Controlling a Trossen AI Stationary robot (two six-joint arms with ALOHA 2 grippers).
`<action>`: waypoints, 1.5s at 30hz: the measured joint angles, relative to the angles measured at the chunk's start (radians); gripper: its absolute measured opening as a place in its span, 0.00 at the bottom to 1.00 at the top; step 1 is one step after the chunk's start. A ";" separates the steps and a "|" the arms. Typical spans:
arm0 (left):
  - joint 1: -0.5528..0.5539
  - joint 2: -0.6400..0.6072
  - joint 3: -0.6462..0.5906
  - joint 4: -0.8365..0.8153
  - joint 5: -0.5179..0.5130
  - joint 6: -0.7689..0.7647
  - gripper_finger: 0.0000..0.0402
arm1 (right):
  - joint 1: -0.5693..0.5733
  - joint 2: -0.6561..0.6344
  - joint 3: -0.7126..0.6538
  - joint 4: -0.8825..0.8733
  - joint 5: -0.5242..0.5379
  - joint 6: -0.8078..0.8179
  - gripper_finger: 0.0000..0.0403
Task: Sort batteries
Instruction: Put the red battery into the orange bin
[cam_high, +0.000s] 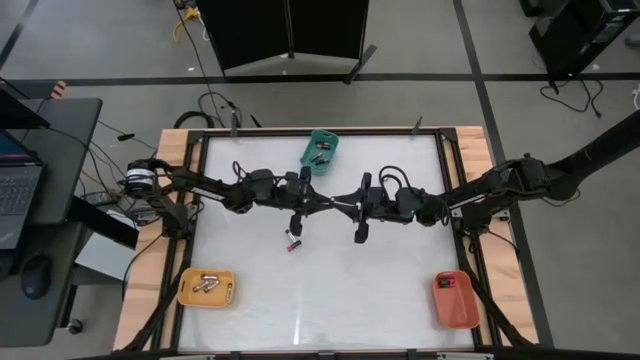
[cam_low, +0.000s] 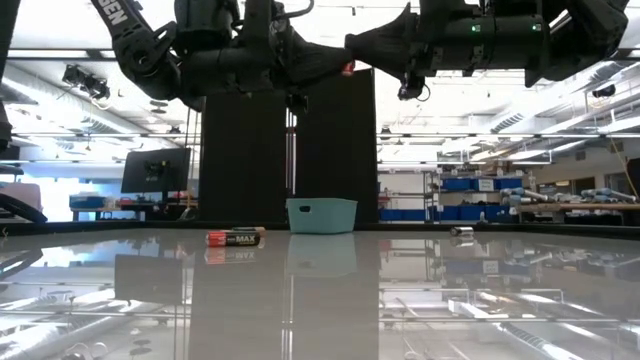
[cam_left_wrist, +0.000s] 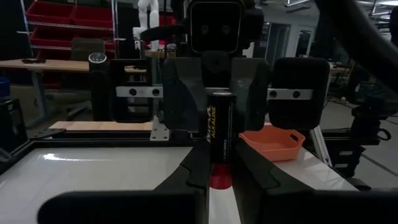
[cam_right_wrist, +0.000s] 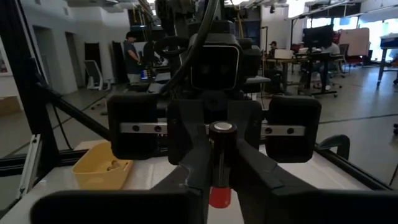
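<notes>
One battery (cam_left_wrist: 221, 127), dark with a red lower end, stands upright high over the table's middle, between my two grippers, which meet tip to tip. My left gripper (cam_left_wrist: 221, 163) comes in from the table's left and my right gripper (cam_right_wrist: 222, 168) from the right; both are shut on it. In the high view they meet at the left gripper (cam_high: 324, 203) and right gripper (cam_high: 346, 205). A second battery (cam_high: 294, 241), red and black, lies on its side on the table below them and also shows in the low view (cam_low: 235, 237). My left gripper pinches the battery's lower body just above the red end (cam_left_wrist: 221, 171) between its two fingers. The fingers run level from the table's left and lie across the battery, which stands upright, clear of the table. My right gripper pinches the same battery on its dark body (cam_right_wrist: 222, 163) between its two fingers, coming level from the table's right, across the battery. The silver top (cam_right_wrist: 222, 129) stands above the fingers and the red end (cam_right_wrist: 221, 196) below them.
A teal tray (cam_high: 322, 150) sits at the far edge, holding batteries. A yellow tray (cam_high: 207, 287) with several batteries is at the near left, and an orange tray (cam_high: 455, 298) at the near right. Bare white table lies between them.
</notes>
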 joint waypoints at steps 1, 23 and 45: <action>0.000 0.000 0.000 0.000 -0.002 0.001 0.11 | 0.000 0.000 0.000 0.000 0.000 0.000 0.15; 0.001 0.000 0.018 -0.041 -0.010 -0.007 0.11 | 0.000 0.000 0.001 -0.002 -0.005 0.026 0.37; 0.001 0.013 0.054 -0.100 -0.005 0.036 0.24 | 0.001 0.000 -0.001 -0.008 0.018 -0.037 0.16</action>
